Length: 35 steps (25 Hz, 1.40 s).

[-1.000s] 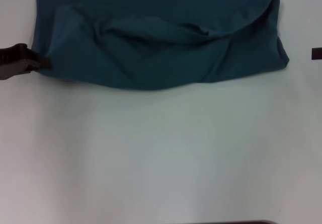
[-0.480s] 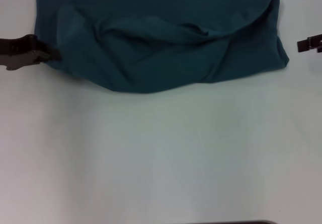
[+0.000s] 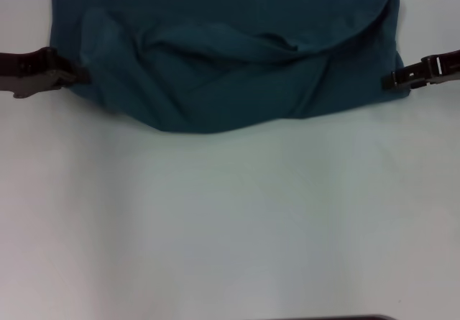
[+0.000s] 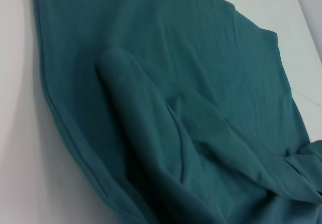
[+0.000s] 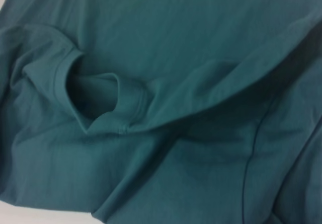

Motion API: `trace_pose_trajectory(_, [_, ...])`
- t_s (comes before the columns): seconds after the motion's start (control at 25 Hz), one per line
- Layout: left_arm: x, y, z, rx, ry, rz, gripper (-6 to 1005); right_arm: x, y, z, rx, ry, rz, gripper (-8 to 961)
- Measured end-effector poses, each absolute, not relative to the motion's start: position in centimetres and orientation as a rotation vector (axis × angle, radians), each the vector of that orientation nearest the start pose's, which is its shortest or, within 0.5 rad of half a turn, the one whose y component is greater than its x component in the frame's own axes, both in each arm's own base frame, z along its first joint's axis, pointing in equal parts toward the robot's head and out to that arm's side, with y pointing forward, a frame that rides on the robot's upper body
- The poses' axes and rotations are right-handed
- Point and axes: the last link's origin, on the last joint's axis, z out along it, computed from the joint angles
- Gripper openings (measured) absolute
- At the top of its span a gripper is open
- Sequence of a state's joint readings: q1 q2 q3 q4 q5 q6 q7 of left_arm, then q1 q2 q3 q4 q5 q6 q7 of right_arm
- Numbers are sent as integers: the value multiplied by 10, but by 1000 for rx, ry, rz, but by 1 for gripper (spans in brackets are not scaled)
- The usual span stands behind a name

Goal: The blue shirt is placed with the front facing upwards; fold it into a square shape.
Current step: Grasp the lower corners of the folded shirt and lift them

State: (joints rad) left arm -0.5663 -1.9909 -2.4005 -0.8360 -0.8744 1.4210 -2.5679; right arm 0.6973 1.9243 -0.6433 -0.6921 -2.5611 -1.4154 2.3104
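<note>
The blue shirt lies rumpled at the far side of the white table, plain teal, its near part folded over in loose creases. My left gripper touches the shirt's left edge. At the shirt's right edge sits my right gripper, over the near right corner. The left wrist view fills with teal cloth and a hemmed edge against the table. In the right wrist view a ribbed collar opening shows among the folds. No lettering is in sight.
Bare white table stretches in front of the shirt to the near edge, where a dark strip shows at the bottom.
My right gripper came in from the right edge and reached the shirt's right corner. My left gripper was already at the left edge a second ago and has since moved slightly inward.
</note>
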Motion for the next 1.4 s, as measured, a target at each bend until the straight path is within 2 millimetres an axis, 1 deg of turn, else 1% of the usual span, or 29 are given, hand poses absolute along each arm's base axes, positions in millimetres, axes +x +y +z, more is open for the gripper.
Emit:
trace_pose_trajectory(0.2, [-288, 367, 51, -2094, -1863, -404, 33, 304, 384, 57, -2272, 1552, 31, 778])
trace_pose_trajectory(0.52, [-285, 369, 49, -2101, -1859, -410, 34, 302, 387, 33, -2284, 1481, -29, 774])
trace_pose_trajectory(0.8, [-284, 369, 48, -2099, -1859, -418, 34, 295, 388, 25, -2318, 1473, -40, 771])
trace_pose_trajectory(0.96, [-284, 370, 48, -2097, -1856, -422, 34, 292, 387, 26, -2315, 1506, -27, 769])
trace_pose_trajectory(1.2, [-282, 371, 47, -2100, -1856, -423, 34, 298, 386, 35, -2269, 1548, -44, 766])
trace_pose_trajectory(1.4, [-282, 371, 47, -2101, -1857, -422, 34, 301, 385, 34, -2262, 1549, -70, 638])
